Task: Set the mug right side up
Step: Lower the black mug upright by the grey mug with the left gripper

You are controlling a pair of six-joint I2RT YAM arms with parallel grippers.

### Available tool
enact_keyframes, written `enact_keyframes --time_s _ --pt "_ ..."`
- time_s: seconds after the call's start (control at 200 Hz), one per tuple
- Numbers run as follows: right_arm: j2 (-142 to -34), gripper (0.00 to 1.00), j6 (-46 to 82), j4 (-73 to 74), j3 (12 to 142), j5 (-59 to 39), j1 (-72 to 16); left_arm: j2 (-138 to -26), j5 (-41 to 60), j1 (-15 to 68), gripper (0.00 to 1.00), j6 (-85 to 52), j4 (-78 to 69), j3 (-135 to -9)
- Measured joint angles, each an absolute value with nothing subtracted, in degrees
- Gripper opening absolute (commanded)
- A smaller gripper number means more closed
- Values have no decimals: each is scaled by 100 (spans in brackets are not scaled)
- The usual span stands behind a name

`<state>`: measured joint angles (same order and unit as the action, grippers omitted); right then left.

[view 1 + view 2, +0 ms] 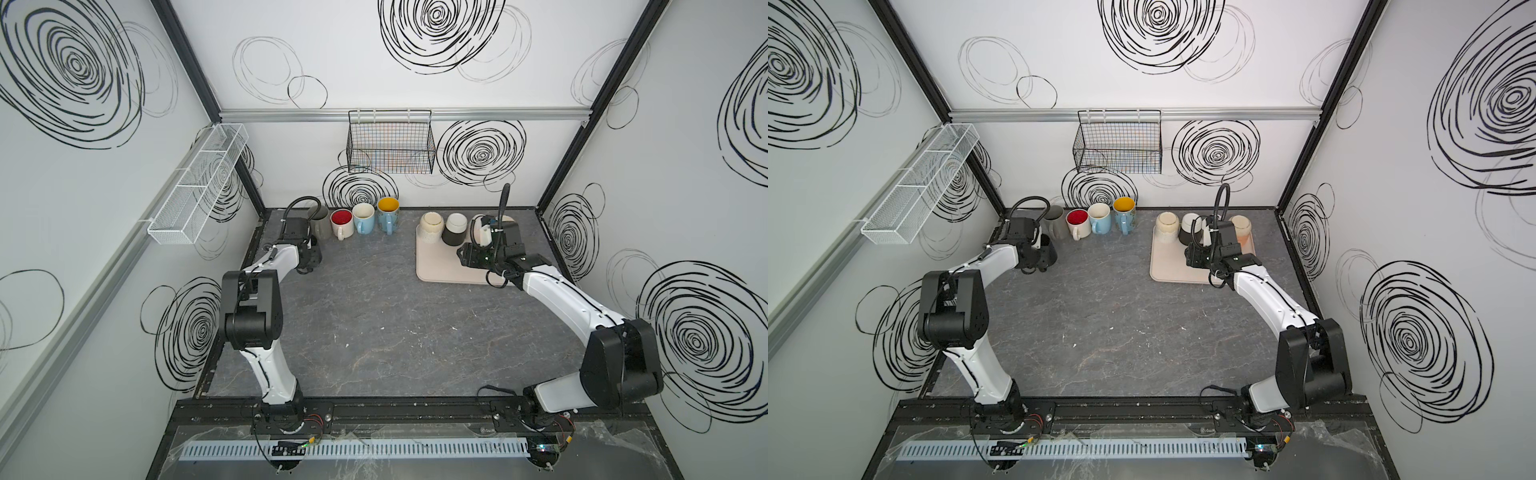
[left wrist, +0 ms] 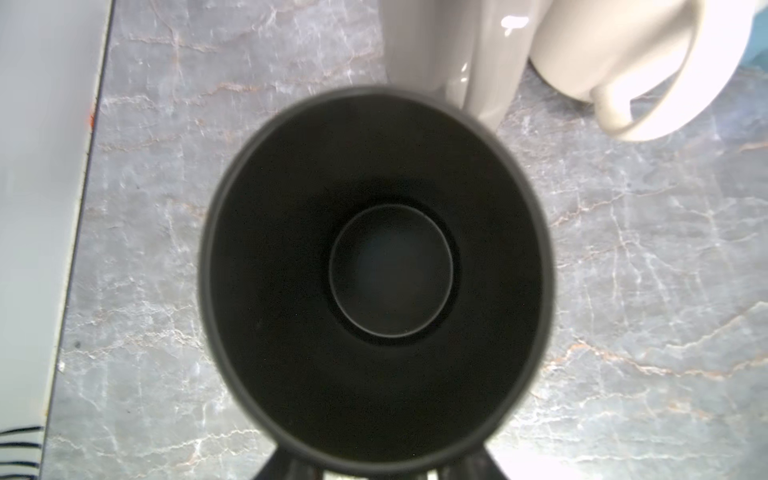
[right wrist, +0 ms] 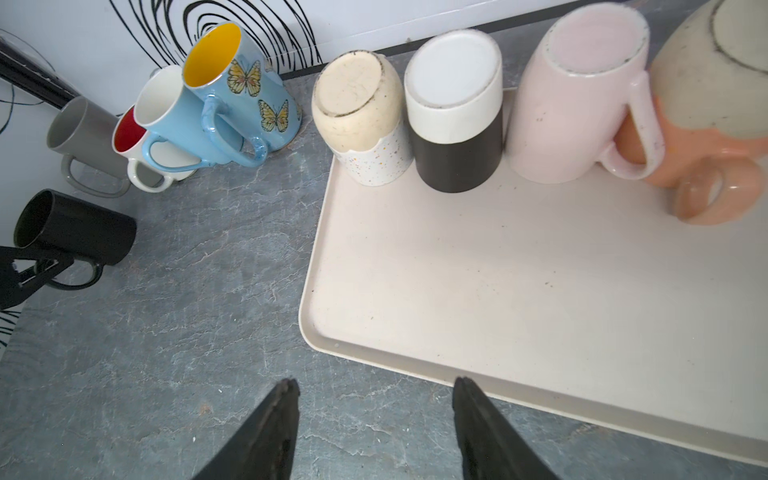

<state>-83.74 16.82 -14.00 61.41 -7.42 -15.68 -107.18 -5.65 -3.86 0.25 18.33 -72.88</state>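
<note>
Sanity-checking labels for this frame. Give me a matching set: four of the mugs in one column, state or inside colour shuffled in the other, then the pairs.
Things:
1. black mug
2. butterfly mug
3. pink mug
4. white mug beside the grey one

States:
A. upside down on the tray
B. upright, yellow inside
C. upright, red inside
D. upright on the table, dark inside, apart from the other mugs

Pairs: 1-D, 2-B, 3-A, 4-C
</note>
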Motion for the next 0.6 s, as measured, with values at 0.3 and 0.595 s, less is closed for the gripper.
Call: enact_keyframes --time_s 0.3,0.595 --pt "-8556 63 1522 -1507 6259 -489 -788 -10578 -628 -283 55 16 1966 -7365" --pt "-9107 62 1428 -1678 6475 -325 -25 -9845 -705 99 56 -47 2095 -7395"
